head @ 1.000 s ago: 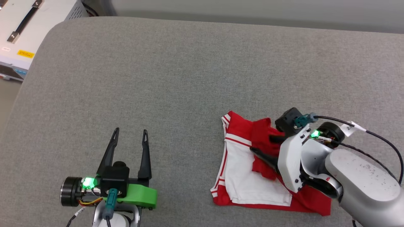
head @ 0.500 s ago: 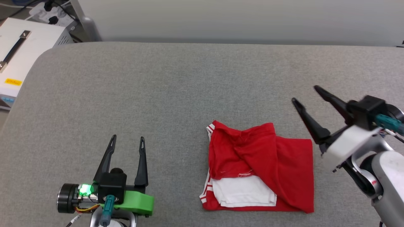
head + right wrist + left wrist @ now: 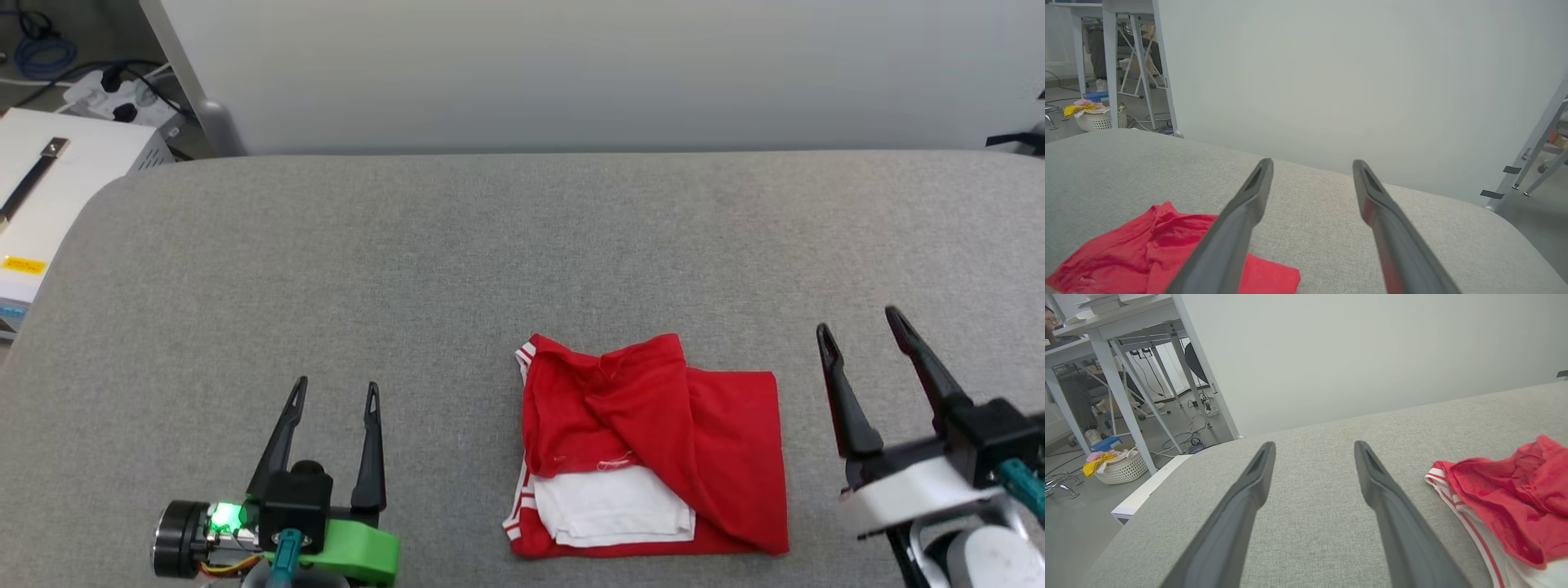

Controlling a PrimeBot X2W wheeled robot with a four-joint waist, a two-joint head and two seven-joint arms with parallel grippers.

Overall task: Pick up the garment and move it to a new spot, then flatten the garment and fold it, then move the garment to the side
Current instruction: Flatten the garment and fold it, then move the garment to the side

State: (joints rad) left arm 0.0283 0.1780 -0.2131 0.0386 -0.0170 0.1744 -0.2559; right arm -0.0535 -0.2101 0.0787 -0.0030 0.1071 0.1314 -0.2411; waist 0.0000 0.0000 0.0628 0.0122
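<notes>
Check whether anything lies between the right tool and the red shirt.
Nothing visible does. The right tool hangs open just to the right of the shirt, apart from it, with bare grey padding between them.

I saw garment bright red, white panel at near edge, red-white striped trim along left edge. Table was plain heathered grey. I noted left gripper black on green mount, right gripper black on white mount. Box white, yellow label.
</notes>
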